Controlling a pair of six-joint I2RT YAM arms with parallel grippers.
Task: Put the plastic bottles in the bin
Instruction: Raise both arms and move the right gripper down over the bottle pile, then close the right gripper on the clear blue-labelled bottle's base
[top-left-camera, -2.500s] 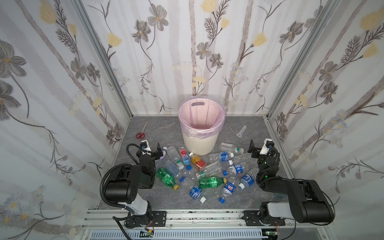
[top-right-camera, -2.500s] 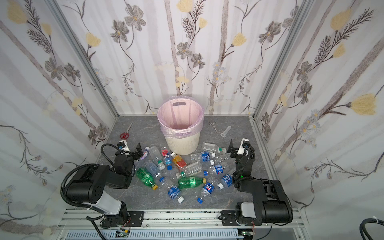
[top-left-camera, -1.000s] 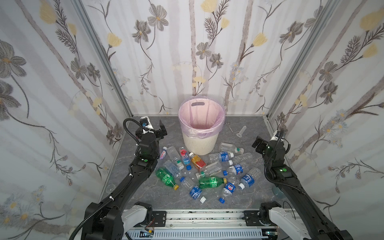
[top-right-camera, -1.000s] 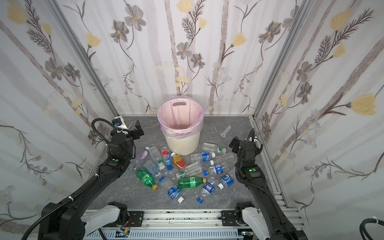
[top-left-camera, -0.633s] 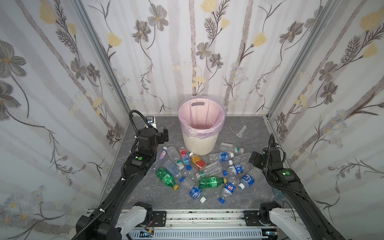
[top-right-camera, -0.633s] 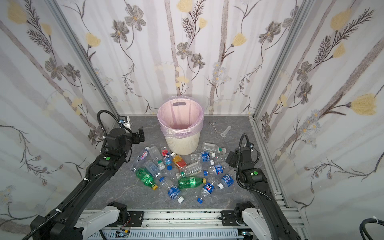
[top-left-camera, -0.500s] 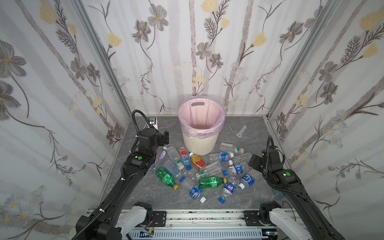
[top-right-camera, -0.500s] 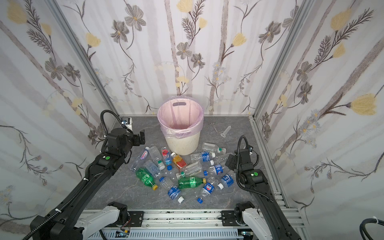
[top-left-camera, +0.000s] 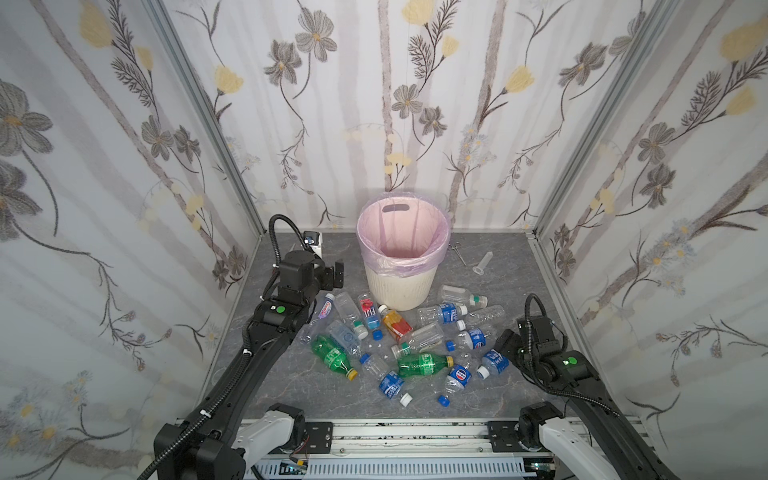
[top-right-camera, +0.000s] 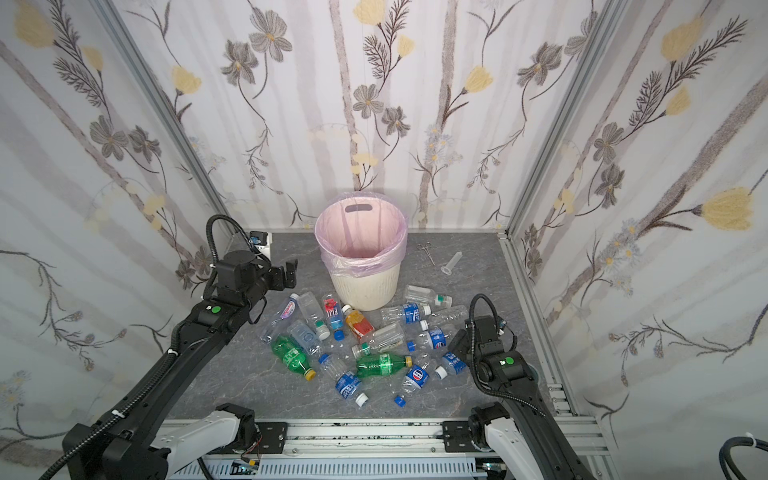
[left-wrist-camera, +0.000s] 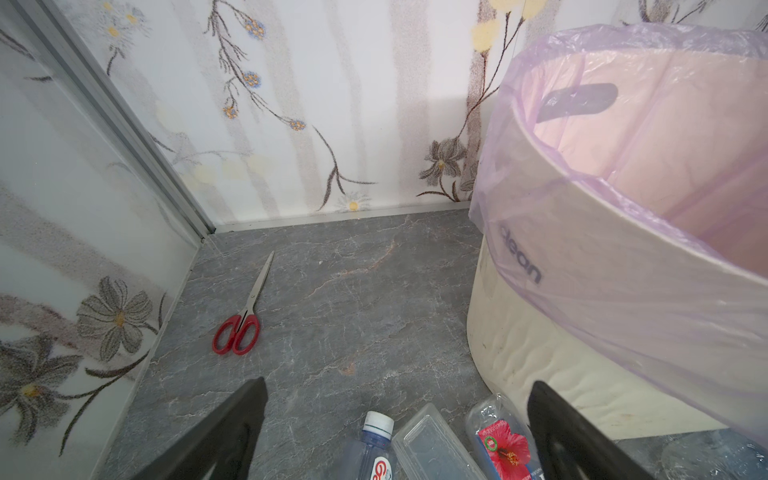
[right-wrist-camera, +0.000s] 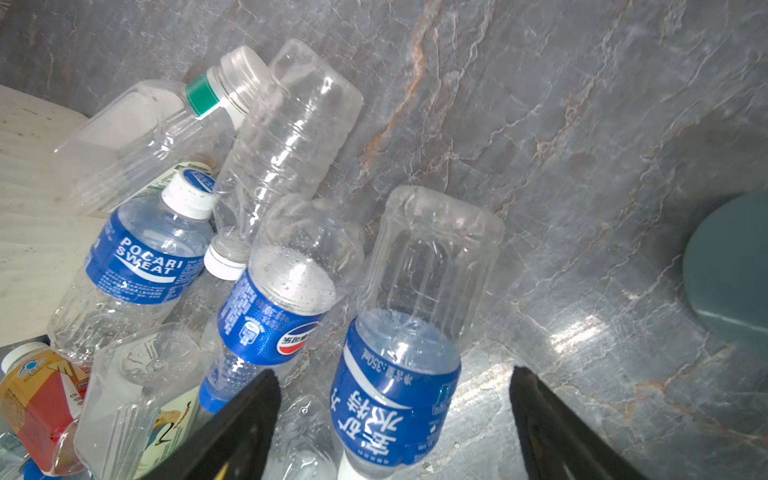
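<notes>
Several plastic bottles (top-left-camera: 422, 365) lie in a heap on the grey floor in front of the bin (top-left-camera: 399, 286), a cream ribbed basket with a pink liner. Most are clear with blue labels; two are green and one is orange (top-left-camera: 397, 324). My left gripper (top-left-camera: 332, 274) hangs open and empty left of the bin, above the heap's far-left bottles (left-wrist-camera: 376, 449). My right gripper (right-wrist-camera: 392, 374) is low at the heap's right edge. Its jaws are open, one on either side of a blue-labelled bottle (right-wrist-camera: 395, 399), with a gap on each side.
Red-handled scissors (left-wrist-camera: 237, 332) lie near the back left corner. A clear tube (top-left-camera: 482, 264) and small metal forceps (top-left-camera: 457, 251) lie right of the bin. Blue-capped bottles lie near the front. Papered walls close three sides.
The right gripper has come down to the blue-labelled bottle at the heap's right edge, and its jaws have narrowed. The left gripper has swung slightly right, toward the bin.
</notes>
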